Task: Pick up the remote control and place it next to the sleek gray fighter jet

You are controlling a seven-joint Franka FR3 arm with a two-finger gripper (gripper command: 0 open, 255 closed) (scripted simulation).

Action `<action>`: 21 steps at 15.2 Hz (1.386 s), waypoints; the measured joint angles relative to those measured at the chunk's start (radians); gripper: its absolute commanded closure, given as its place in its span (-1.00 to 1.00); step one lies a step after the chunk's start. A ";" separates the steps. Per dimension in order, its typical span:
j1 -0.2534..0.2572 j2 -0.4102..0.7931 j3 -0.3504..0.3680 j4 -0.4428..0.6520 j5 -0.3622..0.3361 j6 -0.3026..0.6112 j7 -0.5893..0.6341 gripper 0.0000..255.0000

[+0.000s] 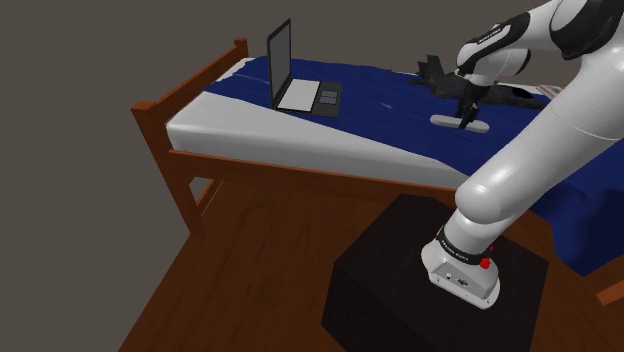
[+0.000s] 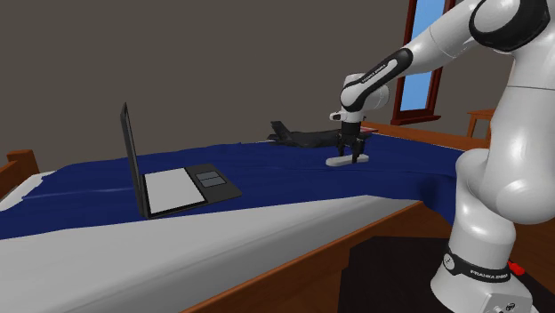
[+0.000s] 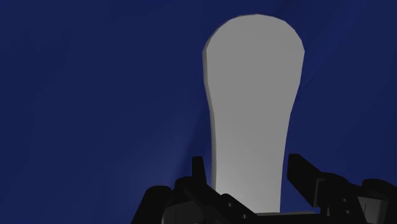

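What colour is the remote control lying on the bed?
Plain light grey: the remote control shows best in the wrist view, against the dark blue cover.

Remote (image 3: 254, 95): plain grey, flat, long; one end broad and rounded, the other narrower. Lying flat on blue cover (image 3: 95, 95), straight under gripper (image 3: 247, 164), middle between spread fingers (image 3: 304, 173), thin gaps either side. Jet (image 1: 438, 74): dark, small, on same cover, just beyond gripper, apart from remote.

Gripper (image 2: 353, 155) low over pale grey remote (image 2: 341, 163) on blue bedcover (image 2: 267, 164); dark fighter jet (image 2: 307, 137) at remote's ten o'clock, open laptop (image 2: 173, 185) at nine.
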 measured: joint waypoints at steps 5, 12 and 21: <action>0.004 0.031 -0.011 -0.029 0.023 0.053 -0.017 1.00; 0.004 0.034 -0.012 -0.031 0.025 0.057 -0.019 -1.00; -0.004 -0.039 0.015 0.015 -0.026 -0.044 0.024 -1.00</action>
